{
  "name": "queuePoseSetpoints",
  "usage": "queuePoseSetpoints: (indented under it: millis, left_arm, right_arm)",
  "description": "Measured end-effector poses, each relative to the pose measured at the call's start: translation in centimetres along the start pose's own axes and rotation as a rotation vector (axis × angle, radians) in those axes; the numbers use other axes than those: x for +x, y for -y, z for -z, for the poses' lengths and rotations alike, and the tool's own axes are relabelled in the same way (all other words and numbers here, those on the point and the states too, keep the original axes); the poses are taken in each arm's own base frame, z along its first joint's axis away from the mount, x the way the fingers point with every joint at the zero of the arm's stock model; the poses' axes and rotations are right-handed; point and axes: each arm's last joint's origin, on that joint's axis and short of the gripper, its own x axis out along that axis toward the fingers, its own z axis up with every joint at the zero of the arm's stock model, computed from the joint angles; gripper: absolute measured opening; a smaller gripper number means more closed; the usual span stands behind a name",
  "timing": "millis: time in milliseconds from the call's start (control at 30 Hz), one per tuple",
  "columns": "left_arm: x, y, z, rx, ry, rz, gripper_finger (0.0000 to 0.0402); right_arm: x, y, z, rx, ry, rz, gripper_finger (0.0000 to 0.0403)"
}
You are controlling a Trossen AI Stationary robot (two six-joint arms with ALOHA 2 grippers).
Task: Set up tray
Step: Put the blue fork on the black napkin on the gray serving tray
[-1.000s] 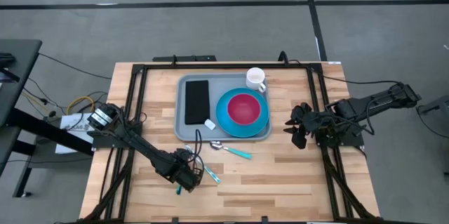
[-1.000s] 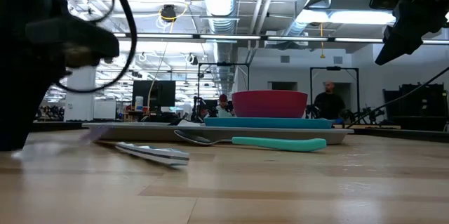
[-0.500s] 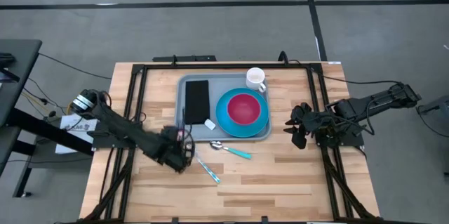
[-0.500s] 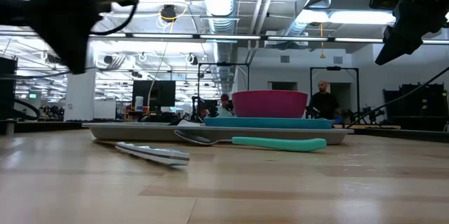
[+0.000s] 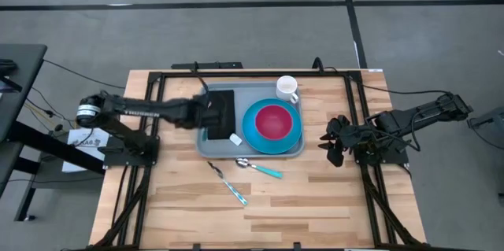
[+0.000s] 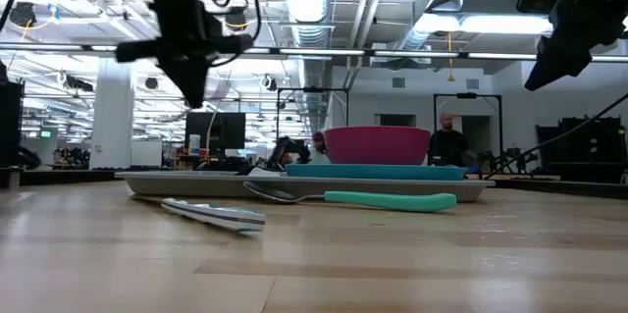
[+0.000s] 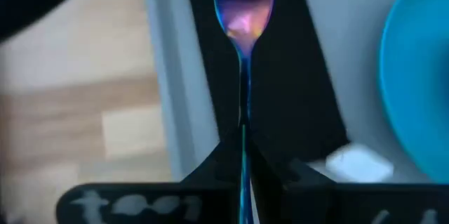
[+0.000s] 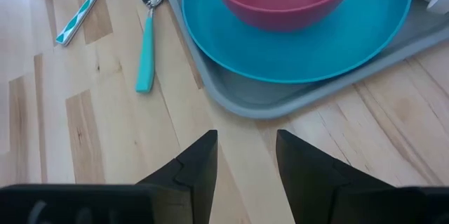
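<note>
The large flat grey-blue plastic tray (image 5: 206, 145) lies at upper centre of the high frame on the pale wooden table (image 5: 315, 204), carrying a black rectangular napkin (image 5: 224, 103). The left tool (image 5: 209, 115) is clamped shut on a metal fork (image 7: 243, 20) above the napkin, having swung up from the lower left. The right tool (image 8: 243, 155), at mid-right, waits with fingers parted, unmoved.

Both arms: dark, slender linked segments. Left arm (image 5: 142, 111) has a silver round joint cap at left of frame. Right arm (image 5: 409, 119) carries looped black cabling. Right end effector (image 8: 242, 164): two black, angular, tapered fingers (image 8: 200, 161).
</note>
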Motion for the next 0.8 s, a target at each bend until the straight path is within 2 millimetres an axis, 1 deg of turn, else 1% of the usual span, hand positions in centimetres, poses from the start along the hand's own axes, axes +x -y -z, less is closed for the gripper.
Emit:
queuePoseSetpoints:
  millis: [200,267,367,467,533,700,800]
  left_arm:
    - [1.9,-0.1,-4.3,-0.056,0.049,0.065,0.0000]
    - [2.4,-0.6,-5.3,-0.075,0.043,0.060,0.0000]
    - [3.1,-1.3,-6.3,-0.088,0.005,0.054,0.0000]
    - [3.9,-1.5,-6.7,-0.097,-0.030,0.041,0.0000]
    - [4.6,-1.1,-6.8,-0.102,-0.033,0.048,0.0000]
    - [7.4,0.2,-6.2,-0.082,-0.130,0.044,0.0000]
    - [9.0,0.5,-5.7,-0.075,-0.168,0.003,0.0000]
  right_arm:
    - [0.0,0.0,0.0,-0.001,-0.002,0.004,0.0138]
    - [0.0,0.0,0.0,-0.002,-0.003,0.006,0.0138]
    - [0.0,0.1,0.2,-0.005,-0.015,0.014,0.0138]
    - [0.0,0.2,0.2,-0.007,-0.019,0.017,0.0138]
    - [0.0,0.2,0.2,-0.007,-0.020,0.018,0.0138]
    - [0.0,0.2,0.3,-0.009,-0.028,0.028,0.0138]
    - [0.0,0.3,0.3,-0.010,-0.029,0.030,0.0138]
